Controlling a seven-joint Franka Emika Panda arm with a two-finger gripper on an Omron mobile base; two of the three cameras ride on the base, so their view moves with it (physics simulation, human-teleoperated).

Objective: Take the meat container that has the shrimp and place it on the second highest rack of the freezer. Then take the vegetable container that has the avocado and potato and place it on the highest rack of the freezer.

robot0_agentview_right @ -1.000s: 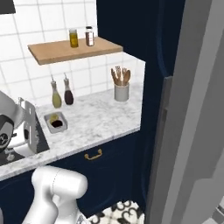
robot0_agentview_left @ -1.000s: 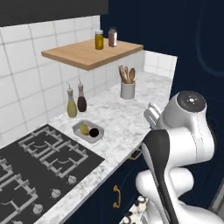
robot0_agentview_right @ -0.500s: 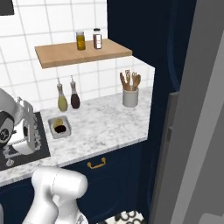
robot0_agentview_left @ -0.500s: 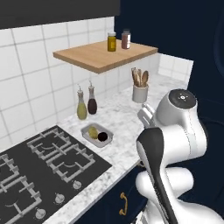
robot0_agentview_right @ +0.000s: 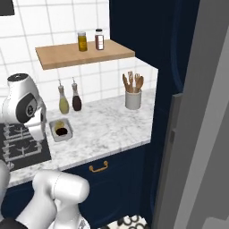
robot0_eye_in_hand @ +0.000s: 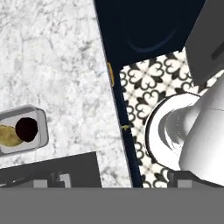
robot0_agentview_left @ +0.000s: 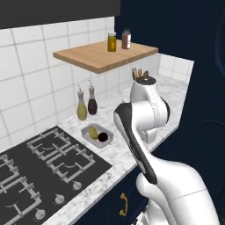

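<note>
The vegetable container is a shallow white tray holding a yellowish potato and a dark avocado. It rests on the marble counter beside the stove, in front of two bottles; it is also in the right base view. In the hand view the vegetable container lies at the left edge, well apart from my gripper, whose tips sit wide apart with nothing between them. The freezer shows as a tall grey door at the right. The meat container is out of view.
A black gas stove borders the tray. Two bottles stand behind it and a utensil crock sits farther right. A wooden shelf with two jars overhangs the counter. Navy cabinets lie below.
The whole picture has shifted in both base views, so the base has driven along the counter. My arm has swung up and over the counter's edge.
</note>
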